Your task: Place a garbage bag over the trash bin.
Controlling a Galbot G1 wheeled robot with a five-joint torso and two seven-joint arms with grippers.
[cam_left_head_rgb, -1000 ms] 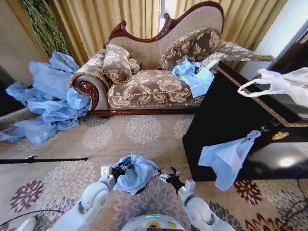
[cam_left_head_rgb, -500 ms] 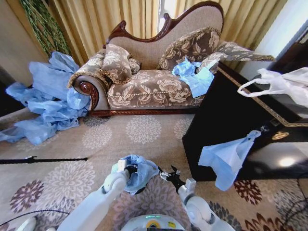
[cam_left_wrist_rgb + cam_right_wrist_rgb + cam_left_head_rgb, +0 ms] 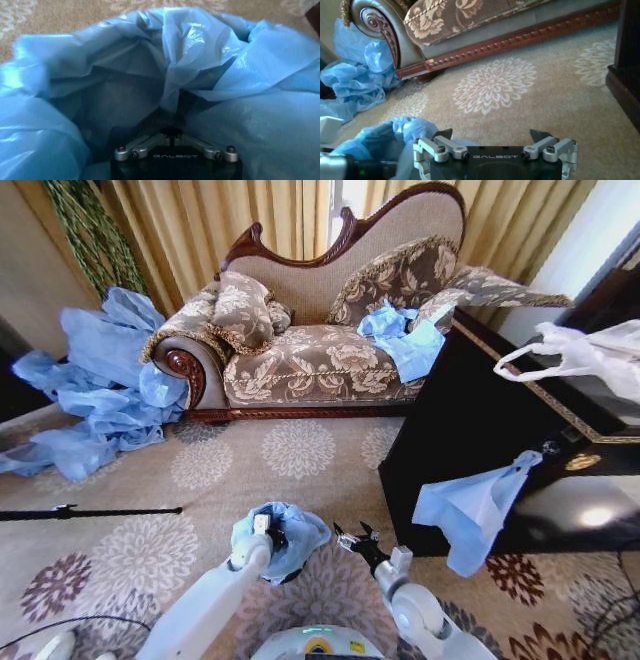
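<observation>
Patterned carpet (image 3: 300, 450) with pale flower medallions covers the floor; ornate sofa (image 3: 330, 330) against gold curtains (image 3: 230, 220); dark cabinet (image 3: 480, 430) at the robot's right.

Garbage bag (image 3: 282, 537): light-blue film, thin, slightly see-through, heavily wrinkled, glossy on the folds. Draped over the trash bin (image 3: 290, 577) on the carpet directly in front of the robot, between the two arms. From the left wrist view the film (image 3: 165, 71) billows up all round, with a dark hollow at its centre.

Trash bin: almost wholly covered by the bag; a dark sliver shows under the bag's lower edge in the head view. Shape and rim hard to make out.

Left end effector (image 3: 267, 529): down inside the bag's mouth, fingers drawn together at a pleat of film (image 3: 171, 135); whether the film is actually pinched cannot be told.

Right end effector (image 3: 352, 537): just beside the bag on the robot's right, apart from it, fingers spread wide, nothing between them (image 3: 491, 135).

Other items: heap of blue bags (image 3: 90, 390) left of the sofa; blue bags on the sofa seat (image 3: 405, 335); one blue bag (image 3: 475, 510) hanging off the cabinet; white handled bag (image 3: 590, 355) on the cabinet, cut off at the edge.
</observation>
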